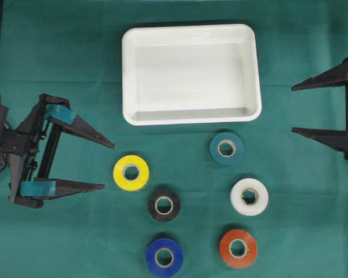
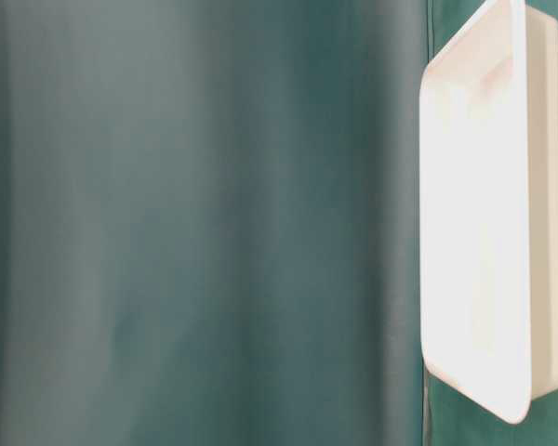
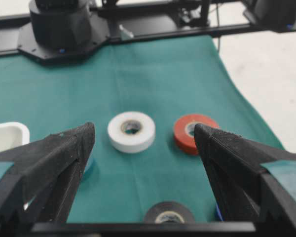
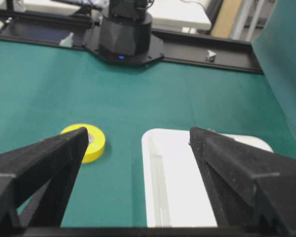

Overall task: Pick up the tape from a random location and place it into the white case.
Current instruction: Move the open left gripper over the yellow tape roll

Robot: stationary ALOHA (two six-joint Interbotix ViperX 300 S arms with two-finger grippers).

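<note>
Several tape rolls lie flat on the green cloth below the white case (image 1: 130, 75): yellow (image 1: 131, 172), black (image 1: 164, 204), blue (image 1: 164, 258), teal (image 1: 227, 149), white (image 1: 249, 197) and orange-red (image 1: 238, 248). The case is empty; it also shows in the table-level view (image 2: 539, 186) and the right wrist view (image 4: 153, 168). My left gripper (image 1: 109, 165) stands open at the left, just left of the yellow roll, nothing between its fingers. My right gripper (image 1: 293, 109) stands open at the right edge, right of the case. The left wrist view shows the white (image 3: 131, 131), orange-red (image 3: 185, 131) and black (image 3: 168, 213) rolls.
The green cloth (image 1: 58, 243) covers the whole table. The arm bases (image 3: 61, 24) (image 4: 126, 29) stand at the table's far ends, seen in the wrist views. The cloth's edge and bare floor (image 3: 271, 74) lie beyond the orange-red roll in the left wrist view.
</note>
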